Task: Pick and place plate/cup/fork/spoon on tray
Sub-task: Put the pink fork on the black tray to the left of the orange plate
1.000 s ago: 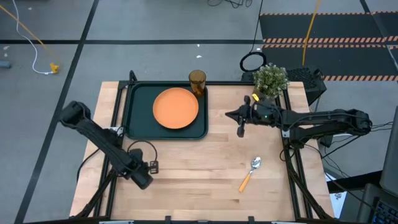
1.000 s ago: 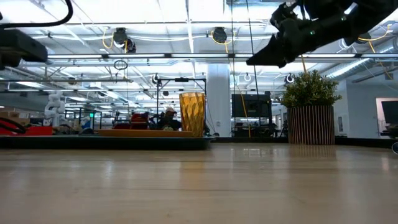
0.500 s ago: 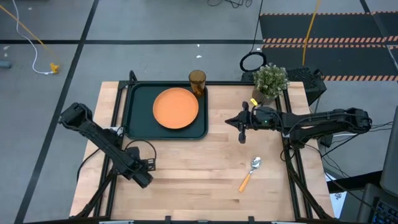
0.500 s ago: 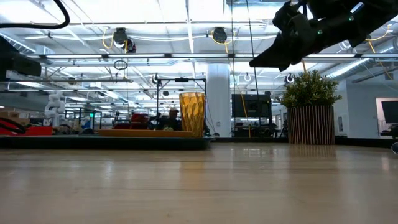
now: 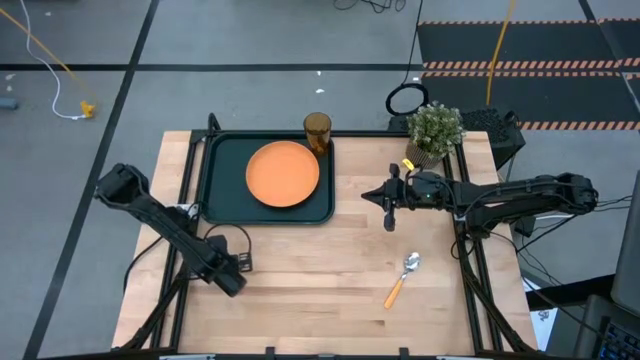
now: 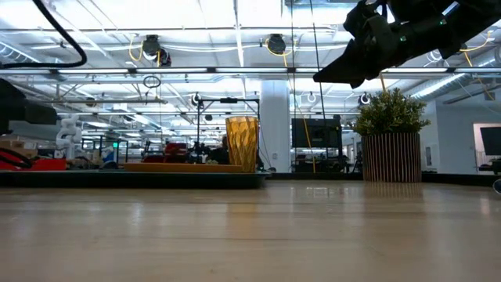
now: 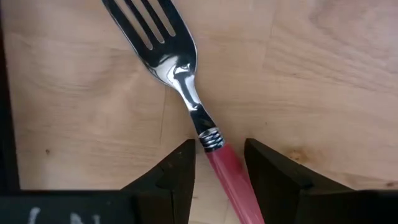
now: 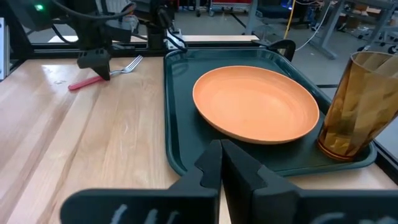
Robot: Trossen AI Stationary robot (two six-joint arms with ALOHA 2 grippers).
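Observation:
The fork lies flat on the table, tines toward the tray, its pink-red handle between my left gripper's fingers. My left gripper points down over it near the table's left front. It is open, one finger on each side of the handle near the neck, with a little wood showing between. The orange plate lies on the dark tray. The amber cup stands upright in the tray's far right corner. The spoon lies on the table at the right. My right gripper is shut, empty and raised.
A potted plant stands at the table's far right, just behind my right arm. The right wrist view shows my left gripper low over the fork, left of the tray's rim. Bare wood lies between tray and spoon.
My left gripper has gone down toward the fork on the table; in the low view its dark arm has sunk steadily. My right gripper has shifted a little toward the table's near edge and then kept still, shut.

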